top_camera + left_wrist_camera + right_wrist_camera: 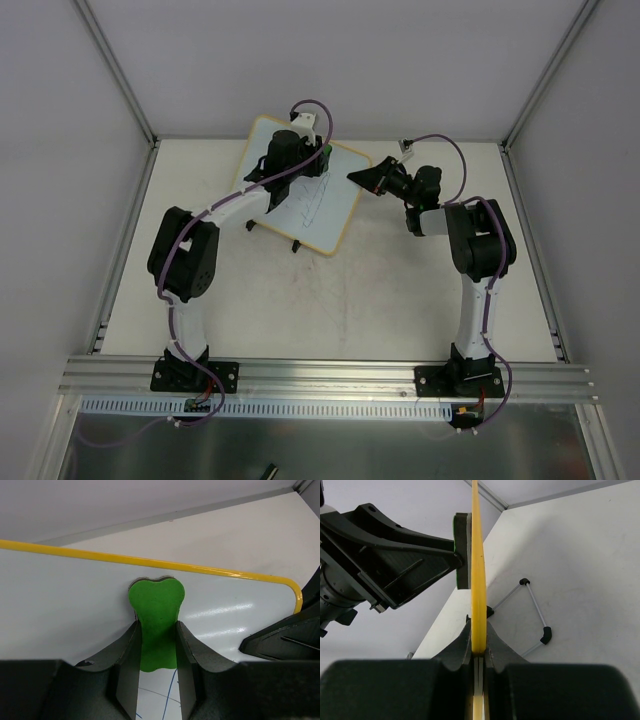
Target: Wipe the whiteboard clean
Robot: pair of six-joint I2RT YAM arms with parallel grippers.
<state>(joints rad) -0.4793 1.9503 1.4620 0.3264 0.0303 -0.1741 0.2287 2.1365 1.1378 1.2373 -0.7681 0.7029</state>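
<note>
The board (325,215) stands propped on its wire stand (536,611) toward the far side of the table (400,300), left of centre. A propped board would slide or tip under a wipe, which is likely why the right jaws are closed on its yellow rim (478,575), pinching the edge from the right side to steady it. The left jaws grip a green eraser (156,622) by its narrow waist, so its pad lies flat against the white face just below the top rim. Thin pen marks (310,205) are still there lower on the face, so the erasing looks barely begun. The next move probably calls for dragging the eraser down across them with firm pressure.
</note>
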